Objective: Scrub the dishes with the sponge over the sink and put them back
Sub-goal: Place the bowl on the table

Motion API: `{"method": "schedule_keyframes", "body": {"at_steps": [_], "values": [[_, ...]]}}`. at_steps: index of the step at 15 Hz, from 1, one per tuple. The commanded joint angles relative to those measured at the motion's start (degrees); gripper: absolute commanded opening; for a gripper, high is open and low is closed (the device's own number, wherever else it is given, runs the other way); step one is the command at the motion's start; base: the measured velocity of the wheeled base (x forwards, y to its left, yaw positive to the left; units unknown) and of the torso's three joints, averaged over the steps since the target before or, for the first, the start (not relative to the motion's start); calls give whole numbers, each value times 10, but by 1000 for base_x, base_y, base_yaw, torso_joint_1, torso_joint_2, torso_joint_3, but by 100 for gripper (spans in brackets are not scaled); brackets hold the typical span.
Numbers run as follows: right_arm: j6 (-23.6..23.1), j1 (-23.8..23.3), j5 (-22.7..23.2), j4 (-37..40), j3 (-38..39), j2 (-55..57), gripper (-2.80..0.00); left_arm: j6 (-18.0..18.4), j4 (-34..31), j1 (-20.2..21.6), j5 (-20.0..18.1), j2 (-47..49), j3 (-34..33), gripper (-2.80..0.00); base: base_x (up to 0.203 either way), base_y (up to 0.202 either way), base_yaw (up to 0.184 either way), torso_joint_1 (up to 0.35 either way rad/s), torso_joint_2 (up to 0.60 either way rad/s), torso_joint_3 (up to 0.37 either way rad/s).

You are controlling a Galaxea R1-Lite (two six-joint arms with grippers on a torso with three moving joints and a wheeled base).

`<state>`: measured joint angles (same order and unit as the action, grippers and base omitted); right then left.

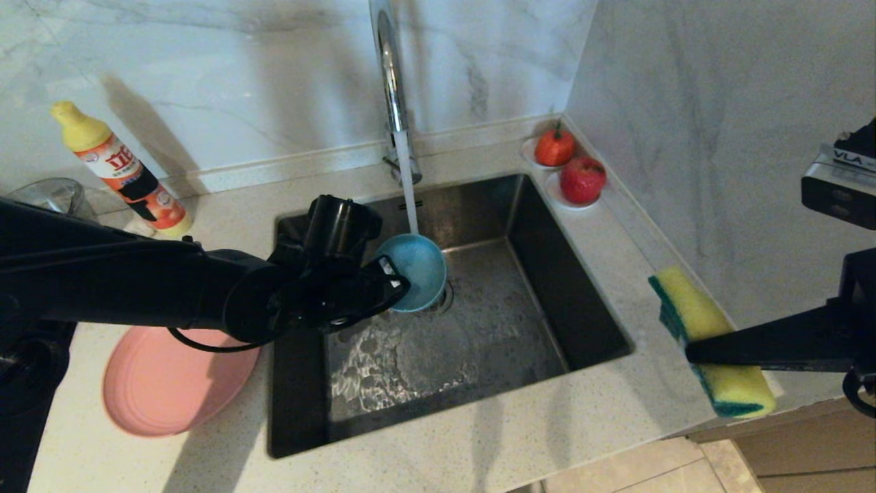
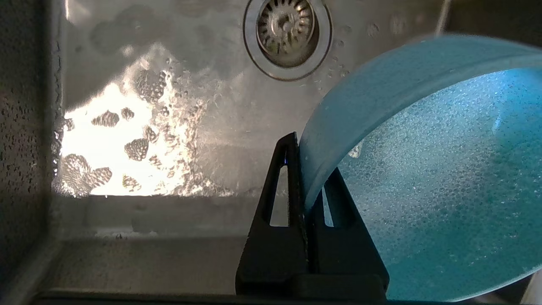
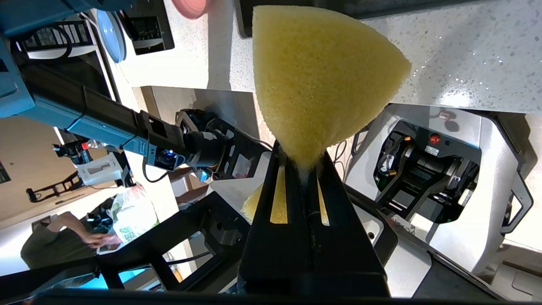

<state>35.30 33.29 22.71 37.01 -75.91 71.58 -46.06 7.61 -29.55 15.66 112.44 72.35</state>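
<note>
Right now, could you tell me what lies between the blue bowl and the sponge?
In the head view, only wet sink floor, its right wall and bare counter separate the blue bowl from the sponge.

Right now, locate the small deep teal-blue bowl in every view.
Head view: the teal-blue bowl is tilted under the tap's stream, above the sink, rim pinched by the left gripper.
Left wrist view: bowl on one side, rim between the fingers.
Right wrist view: not in it.
Shared landmark: drain strainer, just beside the bowl.

White marble walls meet in corner; speckled pale countertop; beige tiled floor below.
</note>
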Motion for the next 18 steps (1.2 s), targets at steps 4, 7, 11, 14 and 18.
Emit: {"method": "schedule_keyframes", "body": {"at_steps": [4,7,11,14,18], "values": [[2,0,1,1,11,-5,-280,-40,-8,25,16,37,32,-280,0,0,0,0,0,0],[2,0,1,0,14,-7,-280,-43,-6,26,19,36,25,-280,0,0,0,0,0,0],[2,-1,1,1,13,-10,-280,-6,0,27,41,-43,-25,-280,0,0,0,0,0,0],[3,-1,2,1,14,-13,-280,72,32,34,62,-129,-78,-280,0,0,0,0,0,0],[6,0,5,2,13,-16,-280,227,221,43,82,-244,-192,-280,0,0,0,0,0,0]]}}
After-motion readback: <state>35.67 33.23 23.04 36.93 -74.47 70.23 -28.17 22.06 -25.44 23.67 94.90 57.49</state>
